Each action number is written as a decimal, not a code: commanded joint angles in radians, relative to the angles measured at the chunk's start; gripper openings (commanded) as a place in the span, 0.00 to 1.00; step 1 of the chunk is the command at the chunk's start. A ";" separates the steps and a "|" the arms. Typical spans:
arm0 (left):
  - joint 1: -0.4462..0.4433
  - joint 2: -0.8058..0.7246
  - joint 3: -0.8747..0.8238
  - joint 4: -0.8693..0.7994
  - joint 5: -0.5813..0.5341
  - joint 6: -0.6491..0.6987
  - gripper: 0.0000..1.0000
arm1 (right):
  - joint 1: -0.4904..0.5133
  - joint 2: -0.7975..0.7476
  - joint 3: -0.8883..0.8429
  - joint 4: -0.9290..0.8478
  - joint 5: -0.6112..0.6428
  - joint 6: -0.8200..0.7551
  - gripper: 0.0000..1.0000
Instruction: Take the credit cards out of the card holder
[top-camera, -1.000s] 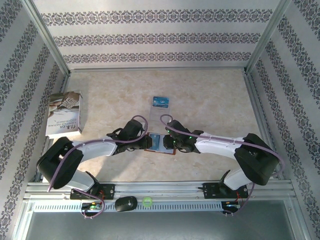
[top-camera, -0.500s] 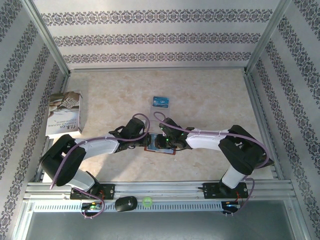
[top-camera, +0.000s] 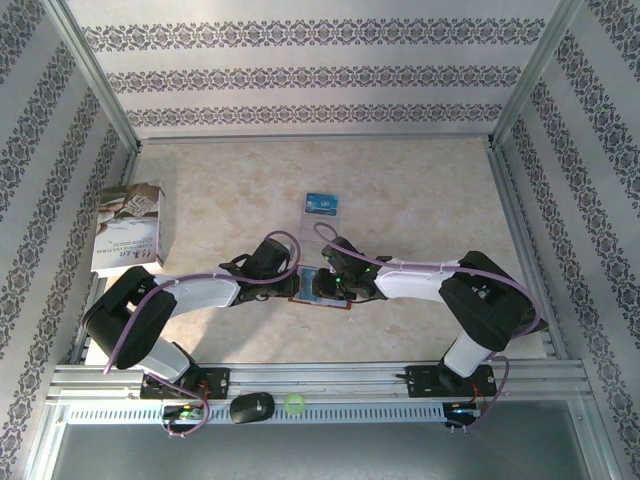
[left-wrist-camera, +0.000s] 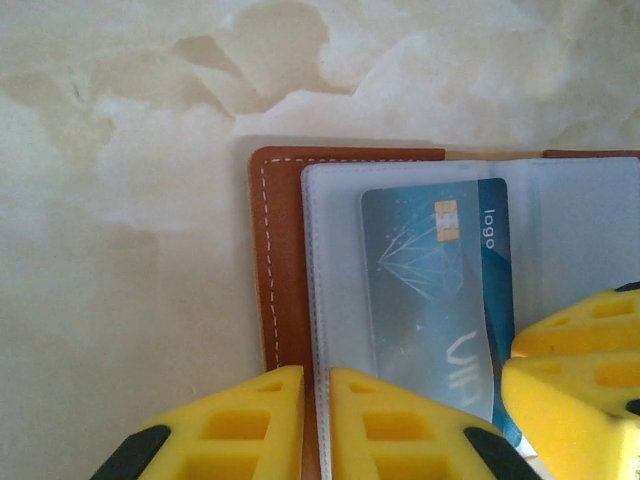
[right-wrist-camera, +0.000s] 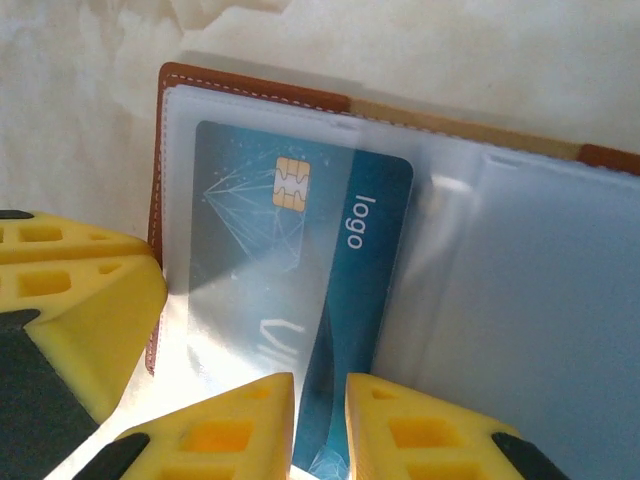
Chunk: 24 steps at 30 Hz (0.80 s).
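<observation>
The brown leather card holder (top-camera: 318, 287) lies open on the table between my two grippers. Its clear sleeves face up, and a blue credit card (left-wrist-camera: 430, 270) (right-wrist-camera: 290, 240) sticks partway out of a clear sleeve. My left gripper (top-camera: 291, 283) (left-wrist-camera: 316, 410) is shut on the holder's left edge (left-wrist-camera: 280, 260), leather and sleeve rim pinched between its yellow fingers. My right gripper (top-camera: 334, 288) (right-wrist-camera: 320, 420) comes in from the right. Its jaws are nearly closed around the exposed strip of the blue card. The right gripper's finger (left-wrist-camera: 575, 375) shows at the card's corner in the left wrist view.
Another blue card (top-camera: 322, 202) rests on a pale translucent sheet (top-camera: 321, 214) behind the holder. A white-grey booklet (top-camera: 128, 228) lies at the left wall. A black device (top-camera: 250, 407) and a green ball (top-camera: 294, 404) sit on the front rail. Metal frame posts border the table.
The right arm swung its elbow inward and pushed its gripper left over the holder, then eased back slightly. The left gripper has stayed on the holder's left edge.
</observation>
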 joint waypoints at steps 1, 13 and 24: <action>-0.007 -0.034 -0.019 -0.050 0.002 0.010 0.16 | -0.014 -0.021 -0.024 -0.049 0.032 -0.001 0.23; -0.017 -0.093 0.021 -0.032 0.042 0.033 0.24 | -0.008 -0.100 -0.013 -0.080 0.054 -0.056 0.31; -0.039 0.019 0.088 0.038 0.069 0.052 0.25 | -0.022 -0.063 -0.016 -0.062 0.070 -0.039 0.28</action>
